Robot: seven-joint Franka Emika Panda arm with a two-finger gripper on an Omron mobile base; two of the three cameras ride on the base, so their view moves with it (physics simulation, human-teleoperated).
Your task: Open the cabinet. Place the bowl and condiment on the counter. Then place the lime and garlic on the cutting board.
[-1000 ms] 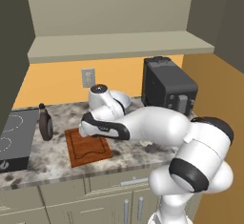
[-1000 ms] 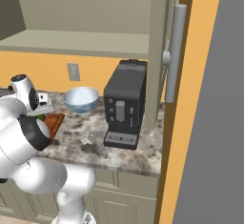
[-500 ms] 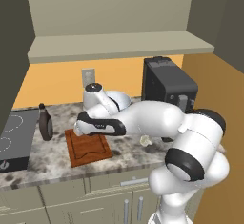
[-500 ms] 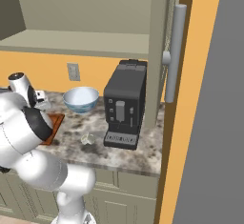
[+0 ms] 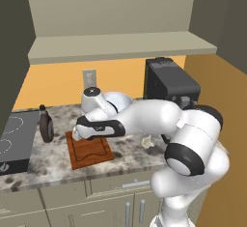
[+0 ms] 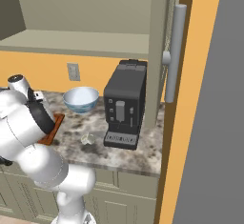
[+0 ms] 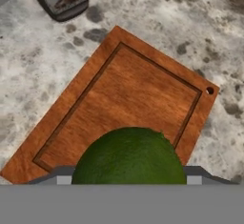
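In the hand view the dark green lime point(image 7: 128, 157) sits between the fingers of my gripper point(image 7: 128, 176), which is shut on it. It hangs just above the reddish-brown cutting board point(image 7: 128, 92). The left base view shows the gripper point(image 5: 78, 133) over the board's point(image 5: 91, 151) left part. The dark condiment bottle point(image 5: 47, 124) stands upright on the counter point(image 5: 58, 167) just left of the board. The whitish garlic point(image 5: 147, 142) lies on the counter to the board's right. The bowl point(image 6: 81, 99) stands by the back wall. The cabinet point(image 5: 120, 47) is open, its door point(image 6: 174, 46) swung out.
A black coffee machine point(image 5: 171, 88) stands at the right end of the counter, beside the garlic. A black stovetop point(image 5: 12, 141) lies at the far left. My own arm stretches over the counter between the board and the machine.
The hand has swung a little to the left and lower over the cutting board, with the lime still in it. The bottle, bowl and garlic have stayed put.
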